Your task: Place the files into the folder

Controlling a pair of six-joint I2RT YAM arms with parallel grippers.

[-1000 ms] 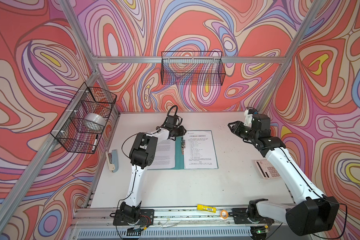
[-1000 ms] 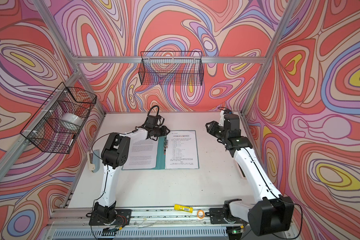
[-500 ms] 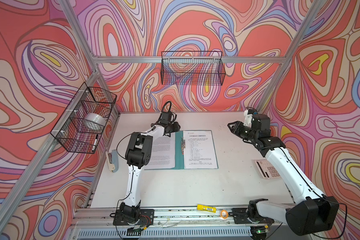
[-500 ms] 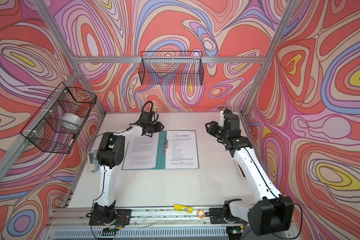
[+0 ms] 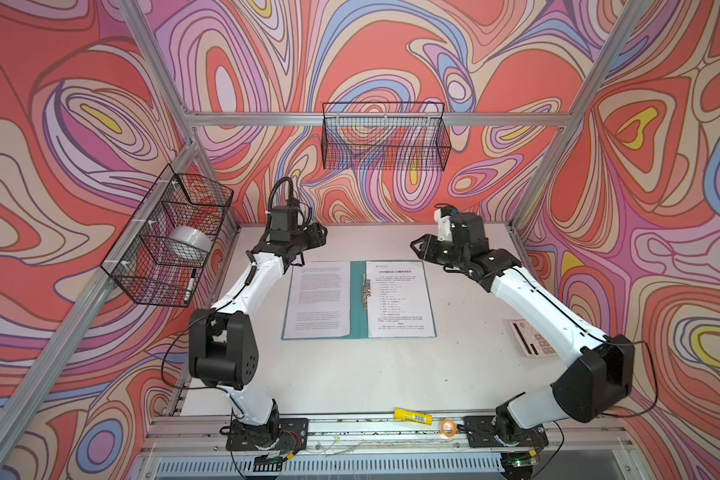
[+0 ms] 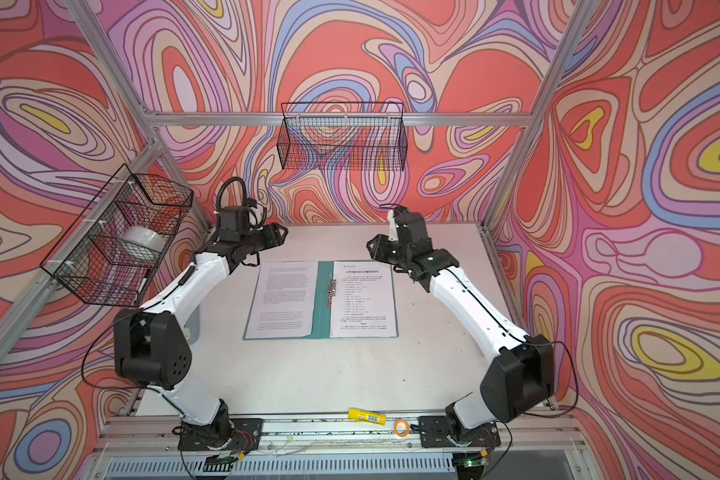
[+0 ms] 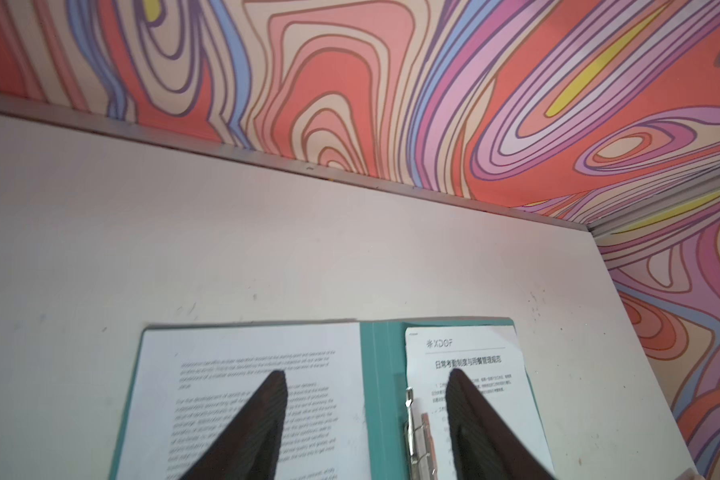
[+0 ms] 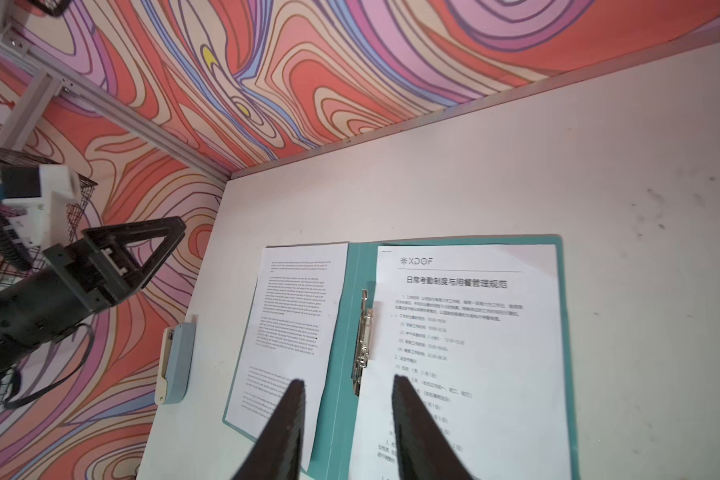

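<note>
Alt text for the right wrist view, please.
An open teal folder lies flat on the white table, a printed sheet on each half, a metal clip at its spine. The right gripper faces it, jaws apart and empty; a blue stapler lies alongside.

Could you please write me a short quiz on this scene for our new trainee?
1. True or false: the folder lies closed on the table.
2. In a top view, relative to the metal clip, the sheet headed XDOF lies: A, to its left; B, to its right; C, off the folder.
3. What do the left gripper and the right gripper hold?
Key: 1 false, it lies open. 2 B. 3 Nothing; both are open and empty.
</note>
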